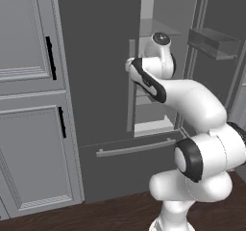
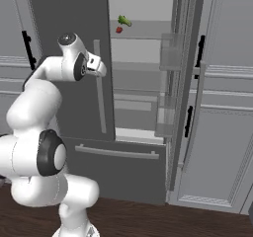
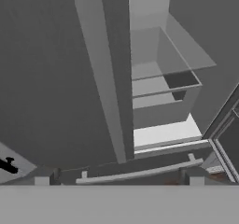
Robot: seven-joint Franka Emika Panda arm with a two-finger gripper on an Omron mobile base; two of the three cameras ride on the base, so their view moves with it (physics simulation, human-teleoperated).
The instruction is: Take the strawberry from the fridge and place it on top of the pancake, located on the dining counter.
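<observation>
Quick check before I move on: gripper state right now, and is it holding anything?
Gripper: open, holding nothing; it is outside the fridge, in front of the closed left door, well away from the strawberry on an upper shelf.

A rendered kitchen: dark two-door fridge (image 2: 74, 43) standing open, panelled cabinets (image 1: 29, 105) beside, apparently wooden floor (image 2: 148, 218).

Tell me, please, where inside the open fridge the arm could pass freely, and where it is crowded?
In the fridge, the middle shelf and the lowest shelf look bare between the closed left door and the open right door's bins. The top shelf is occupied: the strawberry sits beside a green vegetable.
</observation>
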